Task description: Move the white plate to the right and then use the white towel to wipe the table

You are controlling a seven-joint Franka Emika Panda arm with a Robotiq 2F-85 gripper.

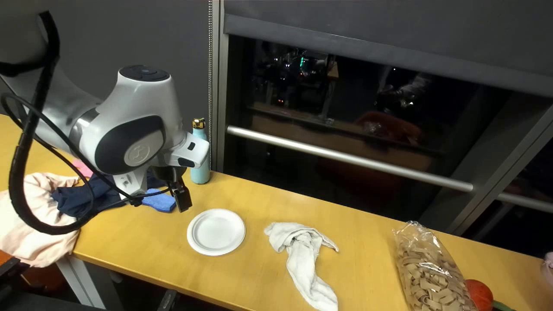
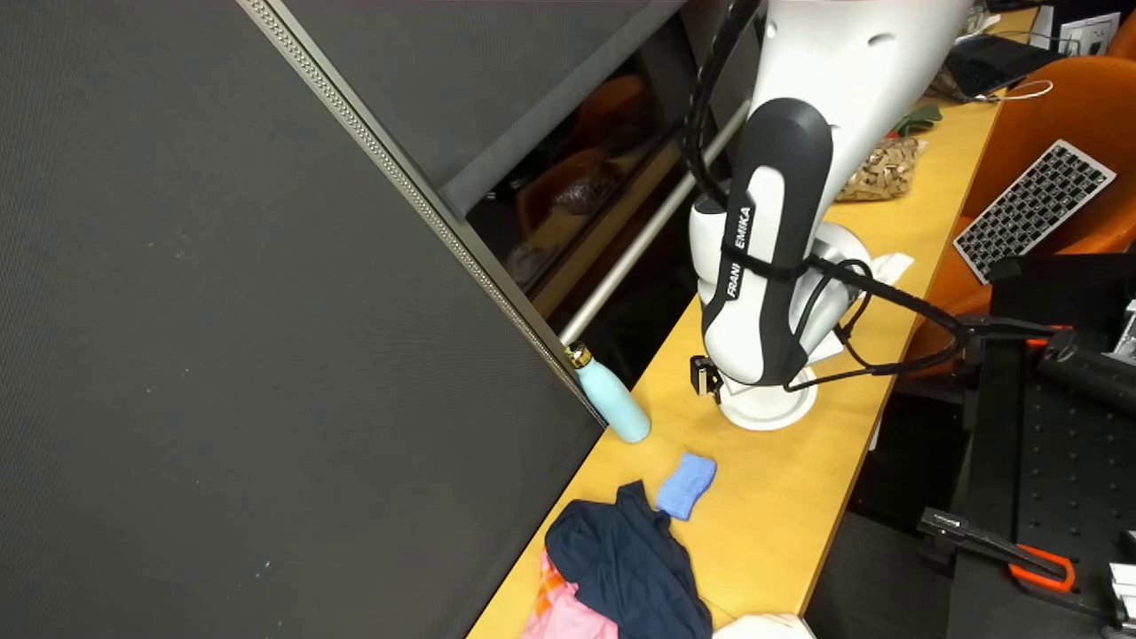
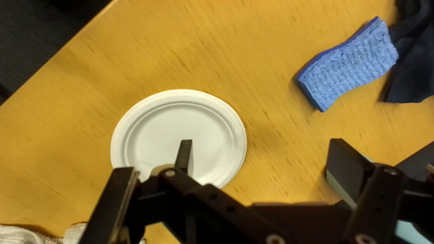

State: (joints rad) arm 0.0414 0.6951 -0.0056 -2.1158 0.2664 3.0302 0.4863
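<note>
in my wrist view the tool [image 3: 254,162] — spread wide, empty — partly hides the white plate [image 3: 162,135]; an exterior view crops the plastic bag [image 1: 414,235] of tan strips [image 1: 434,280].

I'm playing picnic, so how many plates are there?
1. The white plate lies on the table, between the blue sponge and the white towel. Any stacked beneath it or under the dark blue cloth would be hidden.

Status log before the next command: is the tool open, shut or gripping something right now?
Tool: open, jaws wide apart, holding nothing; the round white plate is not in its grip.
</note>
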